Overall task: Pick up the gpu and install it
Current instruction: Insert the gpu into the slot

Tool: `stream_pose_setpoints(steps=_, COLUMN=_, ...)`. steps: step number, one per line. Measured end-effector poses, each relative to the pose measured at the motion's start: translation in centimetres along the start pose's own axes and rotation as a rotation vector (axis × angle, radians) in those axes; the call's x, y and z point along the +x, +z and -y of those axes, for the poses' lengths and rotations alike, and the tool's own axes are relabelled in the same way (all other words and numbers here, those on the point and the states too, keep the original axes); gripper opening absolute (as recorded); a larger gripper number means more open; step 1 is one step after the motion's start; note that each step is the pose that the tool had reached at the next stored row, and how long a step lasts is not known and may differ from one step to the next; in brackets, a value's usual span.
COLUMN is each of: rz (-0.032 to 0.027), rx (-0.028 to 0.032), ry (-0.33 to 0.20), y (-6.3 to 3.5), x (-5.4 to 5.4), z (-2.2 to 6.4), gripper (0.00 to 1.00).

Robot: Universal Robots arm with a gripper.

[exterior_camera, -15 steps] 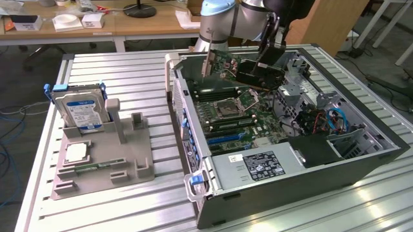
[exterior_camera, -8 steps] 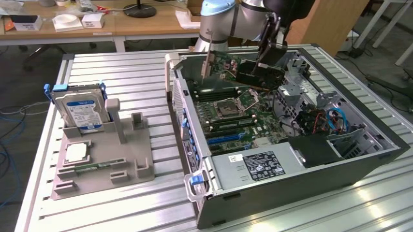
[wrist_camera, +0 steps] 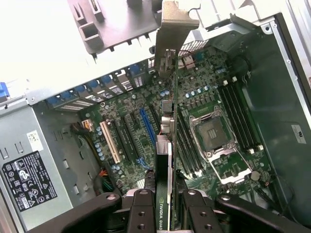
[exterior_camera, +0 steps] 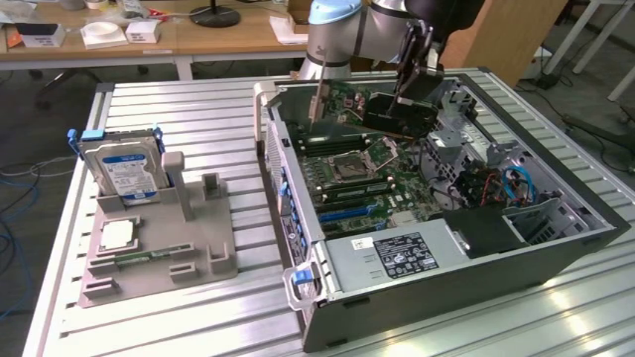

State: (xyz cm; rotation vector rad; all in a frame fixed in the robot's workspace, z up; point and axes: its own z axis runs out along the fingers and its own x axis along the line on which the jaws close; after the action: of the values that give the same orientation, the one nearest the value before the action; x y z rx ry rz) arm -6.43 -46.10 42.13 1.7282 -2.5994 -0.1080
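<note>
Right now, the gripper has its black fingers clamped on the edge of the gpu, one finger on each face of the thin card. In the wrist view the card runs edge-on away from the fingers, green board with a black cooler, ending in its silver bracket. In the exterior view the gripper hangs from the robot arm and holds the gpu in the air inside the open computer case, above the far part of the motherboard. The card looks clear of the board, not yet seated in any slot.

So, as a judgement, the pick-up is done and the carrying and lining-up part of the install is in hand. Beneath the card lie the expansion slots, including a blue slot and a white slot, with the processor socket to one side. The card seems to hover between the blue slot and the socket, so it probably needs shifting sideways until its lower edge sits over a slot, the bracket meeting the case's rear wall, followed by a straight, level press down. A tilted card could jam or scrape nearby parts.

Outside the case, at the exterior view's left, a grey holder carries a hard drive.
</note>
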Motion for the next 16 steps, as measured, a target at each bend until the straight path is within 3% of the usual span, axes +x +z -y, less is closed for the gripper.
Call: stream_pose_setpoints(steps=16, rz=-0.0045, rx=-0.0016, ry=-0.068, y=0.00, x=0.11, z=0.05, gripper=0.26)
